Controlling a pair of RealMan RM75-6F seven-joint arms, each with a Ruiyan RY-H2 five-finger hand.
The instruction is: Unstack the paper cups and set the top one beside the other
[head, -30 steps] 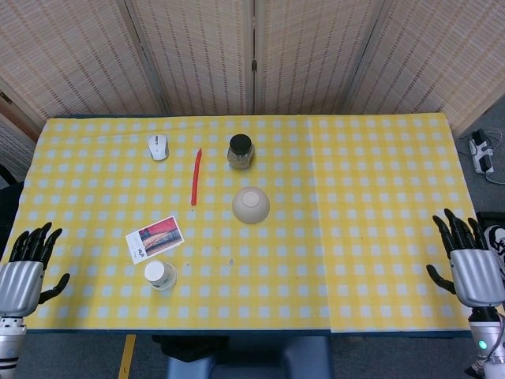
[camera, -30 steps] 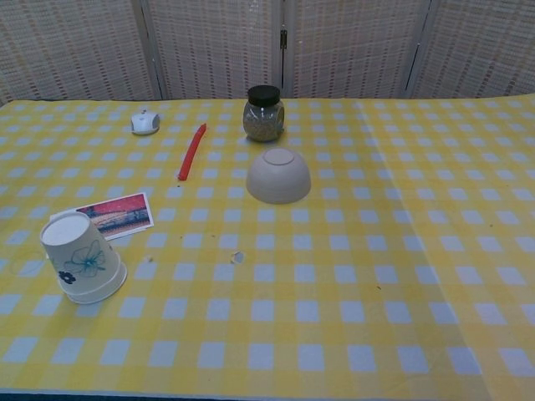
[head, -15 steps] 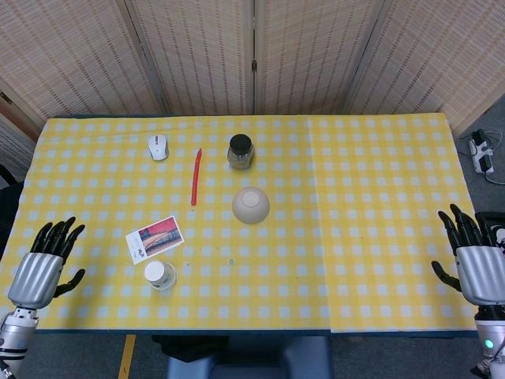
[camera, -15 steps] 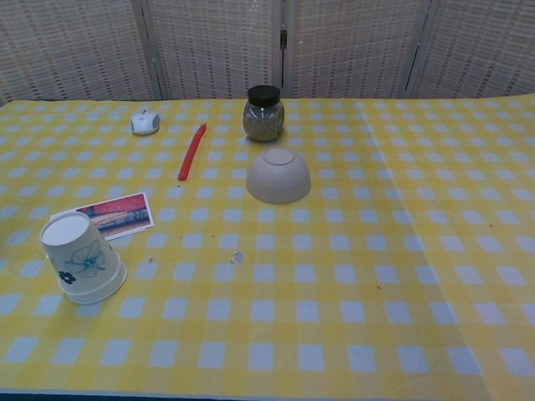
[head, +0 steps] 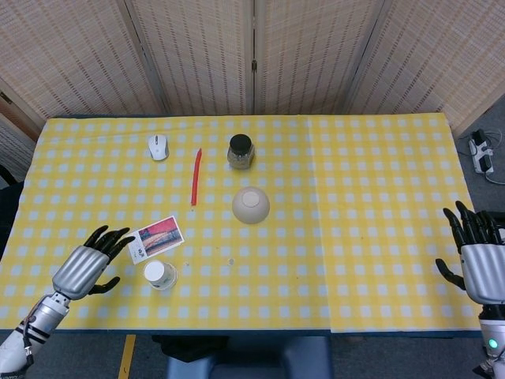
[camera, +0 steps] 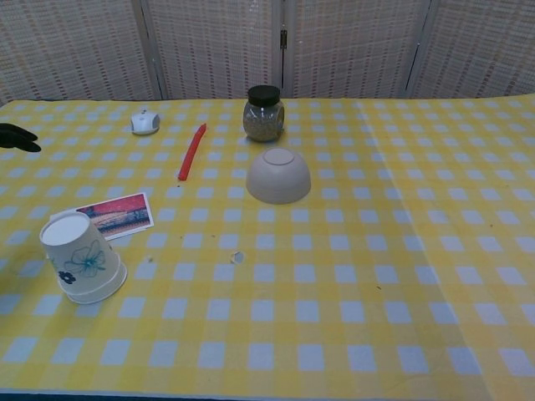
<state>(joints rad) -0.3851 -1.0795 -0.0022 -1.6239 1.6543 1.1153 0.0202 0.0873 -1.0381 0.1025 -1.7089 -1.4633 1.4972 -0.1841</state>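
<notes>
left hand (head: 85, 264) over the table's near-left corner, fingers spread, holding nothing, near but apart from the paper cups (head: 161, 275). cups stacked upside down on the yellow checked tablecloth (head: 355, 237), just in front of a photo card (head: 155, 238). further back: white mouse (head: 158, 146), red strip (head: 196, 177), dark-lidded jar (head: 241, 151), and an upturned bowl (head: 251, 205) near centre. right hand (head: 481, 264) off the table's right edge, fingers apart, empty, well away from the cups.
</notes>
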